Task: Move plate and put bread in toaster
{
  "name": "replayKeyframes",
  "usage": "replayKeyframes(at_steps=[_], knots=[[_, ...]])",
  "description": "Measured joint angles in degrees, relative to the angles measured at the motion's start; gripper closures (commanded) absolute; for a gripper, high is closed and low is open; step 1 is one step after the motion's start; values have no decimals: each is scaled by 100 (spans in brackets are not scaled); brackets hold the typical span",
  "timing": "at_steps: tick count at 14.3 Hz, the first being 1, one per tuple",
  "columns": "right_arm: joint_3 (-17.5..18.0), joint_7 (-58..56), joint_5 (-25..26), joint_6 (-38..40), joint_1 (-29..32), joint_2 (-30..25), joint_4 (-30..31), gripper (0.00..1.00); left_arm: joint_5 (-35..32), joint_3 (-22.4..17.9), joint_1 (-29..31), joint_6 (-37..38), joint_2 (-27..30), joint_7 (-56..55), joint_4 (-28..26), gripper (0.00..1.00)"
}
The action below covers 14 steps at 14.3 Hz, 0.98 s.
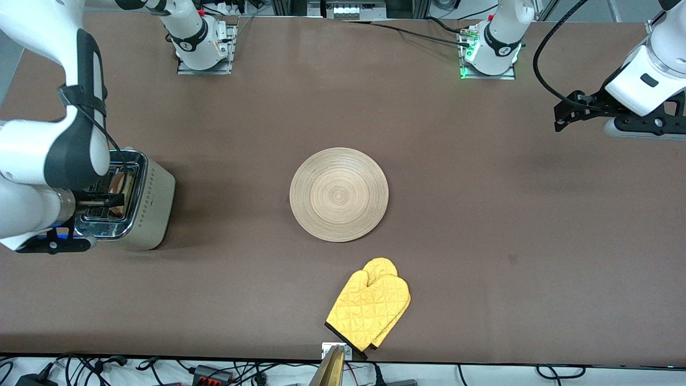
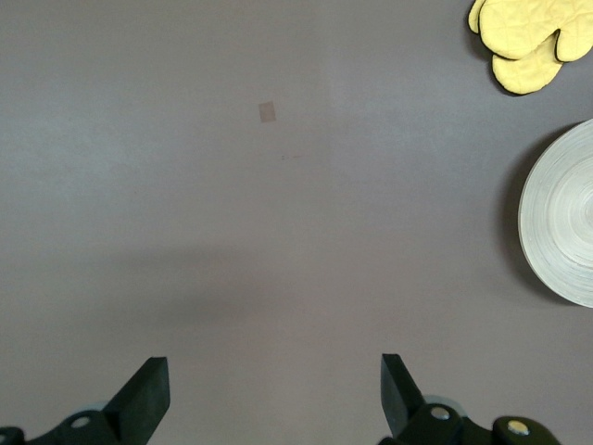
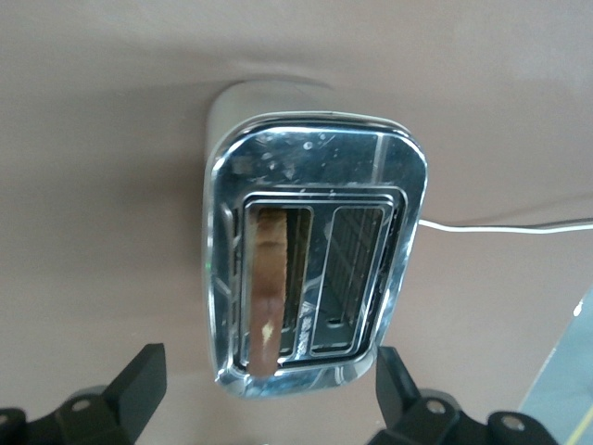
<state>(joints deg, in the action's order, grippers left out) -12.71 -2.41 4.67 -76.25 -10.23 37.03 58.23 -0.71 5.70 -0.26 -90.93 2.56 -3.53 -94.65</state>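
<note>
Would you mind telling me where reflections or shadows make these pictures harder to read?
Right wrist view: the toaster's chrome top mirrors its surroundings, yet the bread in one slot stays legible. Front view: the right arm hides part of the toaster, and soft shadows edge the plate and the oven mitt. Left wrist view: the plate looks washed out and pale; a faint shadow crosses the table.

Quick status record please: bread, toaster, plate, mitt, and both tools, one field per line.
bread: standing in one slot of the toaster
toaster: at the right arm's end of the table
plate: mid-table, bare
oven mitt: nearer the front camera than the plate
right tool: open, over the toaster
left tool: open, waiting over bare table
</note>
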Motion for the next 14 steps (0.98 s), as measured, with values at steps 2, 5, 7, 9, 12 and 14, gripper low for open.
replayKeyframes(at_steps=[2, 5, 7, 9, 12, 14], knots=[[3, 0, -464, 82, 1, -310, -24, 0, 0, 0, 1, 2, 0, 0, 0, 0], [7, 0, -910, 85, 1, -639, -28, 0, 0, -1, 2, 3, 0, 0, 1, 0], [4, 0, -1208, 35, 12, -738, -42, 0, 0, -1, 1, 3, 0, 0, 1, 0], [-8, 1, -1461, -106, 109, -779, -46, 0, 0, -2, 2, 3, 0, 0, 1, 0], [-15, -5, -1698, -161, 434, -783, -46, 0, 0, -2, 2, 3, 0, 0, 1, 0], [-16, -27, -1736, -137, 631, -783, -46, 0, 0, -2, 3, 4, 0, 0, 1, 0]])
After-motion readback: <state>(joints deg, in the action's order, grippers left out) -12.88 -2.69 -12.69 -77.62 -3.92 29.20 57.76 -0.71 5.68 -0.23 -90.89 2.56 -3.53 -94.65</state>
